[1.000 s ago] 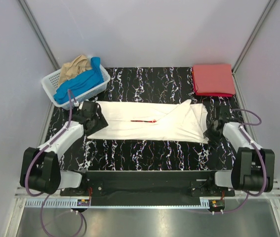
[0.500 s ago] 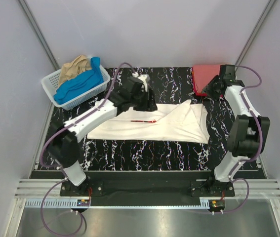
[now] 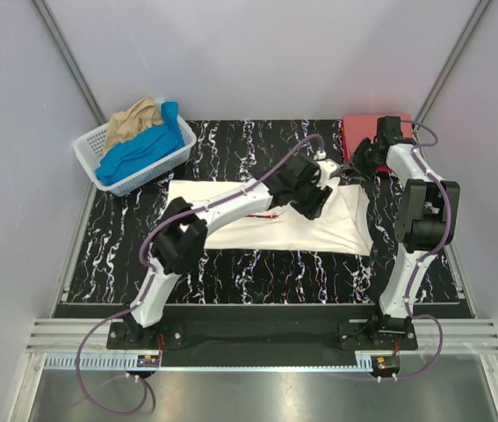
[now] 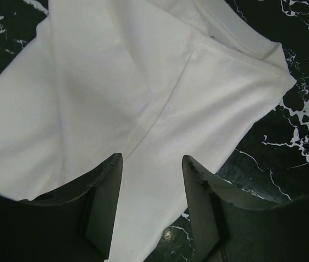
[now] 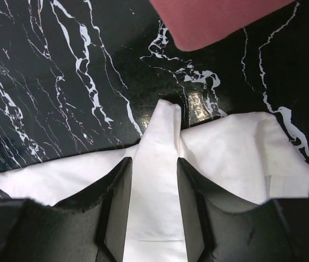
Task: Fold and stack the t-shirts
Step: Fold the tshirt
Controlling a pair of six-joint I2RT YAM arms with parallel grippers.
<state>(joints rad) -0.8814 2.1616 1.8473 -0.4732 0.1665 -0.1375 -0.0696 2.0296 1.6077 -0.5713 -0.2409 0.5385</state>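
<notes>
White t-shirt (image 3: 257, 236): part-folded, flat at the centre of the table (image 3: 257, 145).
Left tool (image 4: 151, 213): jaws apart over its right end, empty.
Right tool (image 5: 151, 210): jaws apart above the far sleeve tip, apparently not touching.
Red t-shirt (image 5: 219, 19): folded, far right.
Risk: a shallow pinch catching one layer could drag the fold askew.

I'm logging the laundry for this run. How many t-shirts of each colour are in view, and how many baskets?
White t-shirt, spread on the table: 1
Red t-shirt, folded at the far right corner: 1
Blue t-shirt, bunched in the basket: 1
Tan t-shirt, bunched in the basket: 1
White lattice basket: 1
Total: 4 t-shirts and 1 basket, 5 things.
</notes>
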